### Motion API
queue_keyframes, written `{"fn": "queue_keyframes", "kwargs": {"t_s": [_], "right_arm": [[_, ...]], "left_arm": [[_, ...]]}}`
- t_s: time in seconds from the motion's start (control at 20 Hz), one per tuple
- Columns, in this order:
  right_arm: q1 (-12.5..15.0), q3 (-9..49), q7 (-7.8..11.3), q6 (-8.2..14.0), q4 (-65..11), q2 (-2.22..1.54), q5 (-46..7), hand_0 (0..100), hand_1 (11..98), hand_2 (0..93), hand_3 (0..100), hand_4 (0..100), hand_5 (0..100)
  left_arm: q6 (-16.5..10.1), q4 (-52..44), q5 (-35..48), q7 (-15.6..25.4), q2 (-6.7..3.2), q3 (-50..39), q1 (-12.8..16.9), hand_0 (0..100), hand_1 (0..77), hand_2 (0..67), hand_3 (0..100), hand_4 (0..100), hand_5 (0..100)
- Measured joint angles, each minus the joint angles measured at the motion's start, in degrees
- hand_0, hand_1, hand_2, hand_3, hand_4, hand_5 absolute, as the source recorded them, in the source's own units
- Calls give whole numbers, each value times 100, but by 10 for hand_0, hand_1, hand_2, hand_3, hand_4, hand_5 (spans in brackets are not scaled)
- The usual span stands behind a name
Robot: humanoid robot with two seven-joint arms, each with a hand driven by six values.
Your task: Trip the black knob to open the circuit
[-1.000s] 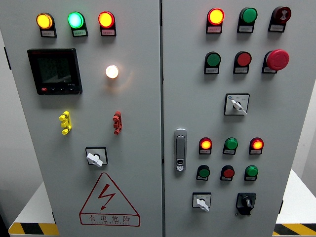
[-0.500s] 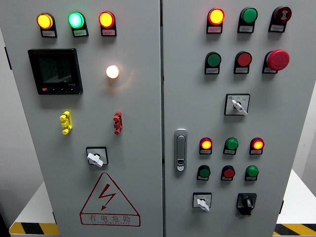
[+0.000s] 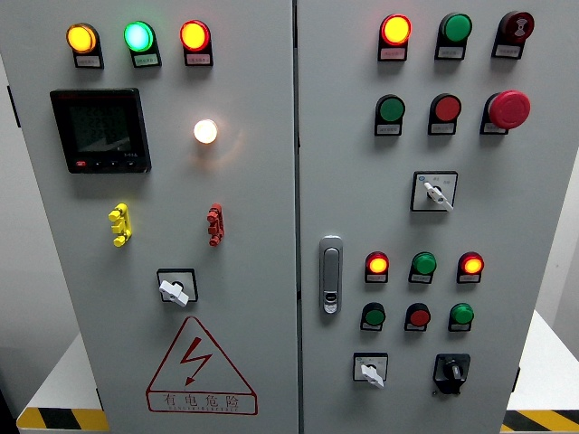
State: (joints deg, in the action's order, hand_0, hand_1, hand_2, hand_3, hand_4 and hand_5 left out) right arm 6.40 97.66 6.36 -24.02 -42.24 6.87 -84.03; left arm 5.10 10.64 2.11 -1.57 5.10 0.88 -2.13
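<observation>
Black knob [image 3: 450, 370] at lower right corner of the right cabinet door [image 3: 534, 208]; neither robot hand in view, finger state cannot be told.
Knob is black on a black square plate, pointer roughly upright, just right of a white-handled selector switch [image 3: 369, 369].

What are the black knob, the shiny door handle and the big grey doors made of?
Black knob: probably plastic, with a dull, even black surface.
Door handle: looks like polished or chromed metal, since it shows bright mirror-like reflections.
Cabinet doors: most likely painted sheet metal, flat and matte grey with a thin straight seam between them. The paint hides what lies beneath.
</observation>
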Motion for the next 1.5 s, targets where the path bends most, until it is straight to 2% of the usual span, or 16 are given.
{"fn": "queue_keyframes", "kwargs": {"t_s": [0.25, 0.35, 0.55, 0.8, 0.85, 0.95, 1.05, 1.1, 1.3, 1.4, 1.5], "right_arm": [[255, 30, 2, -24, -1456, -8, 9, 845, 406, 0, 243, 178, 312], [321, 80, 9, -24, -1959, -7, 26, 842, 416, 0, 278, 237, 354], [568, 109, 22, 4, -3074, -18, 68, 841, 439, 0, 397, 412, 518], [615, 22, 23, 98, -4119, -10, 71, 847, 450, 0, 481, 565, 644], [616, -45, 22, 199, -4284, -7, 71, 847, 457, 0, 520, 578, 662], [596, -276, 17, 572, -4549, -2, 74, 851, 470, 0, 577, 584, 676], [498, -472, 16, 935, -4711, 10, 78, 862, 482, 0, 673, 675, 755], [436, -513, 16, 1025, -4749, 12, 79, 865, 483, 0, 701, 698, 782], [175, -560, 16, 1165, -4793, 12, 79, 885, 490, 0, 831, 799, 1000], [67, -672, 16, 1299, -4793, 20, 77, 897, 495, 0, 857, 840, 1000], [-69, -825, 16, 1588, -4784, 23, 72, 911, 514, 0, 889, 889, 1000]], "left_arm": [[0, 0, 0, 0, 0, 0, -2, 0, 0, 195, 262, 98, 86], [0, 0, 0, 0, 0, 0, -3, 0, 0, 195, 262, 98, 86], [0, 0, 0, 0, 0, 0, 0, 0, 0, 194, 262, 98, 86], [0, 0, 0, 0, 0, 0, 2, 0, 0, 194, 262, 98, 86], [0, 0, 0, 0, 0, 0, 2, 0, 0, 194, 262, 98, 86], [0, 0, 0, -1, 0, 0, 2, 0, 0, 194, 262, 98, 86], [0, 0, 0, -1, 0, 0, 2, 0, 0, 194, 262, 98, 86], [0, 0, 0, -1, 0, 0, 2, 0, 0, 194, 262, 98, 86], [0, 0, 0, -1, 0, 0, -2, 0, 0, 194, 262, 98, 86], [0, 0, 0, -1, 0, 0, -2, 0, 0, 194, 262, 98, 86], [0, 0, 0, -1, 0, 0, 1, 0, 0, 194, 262, 98, 86]]}}
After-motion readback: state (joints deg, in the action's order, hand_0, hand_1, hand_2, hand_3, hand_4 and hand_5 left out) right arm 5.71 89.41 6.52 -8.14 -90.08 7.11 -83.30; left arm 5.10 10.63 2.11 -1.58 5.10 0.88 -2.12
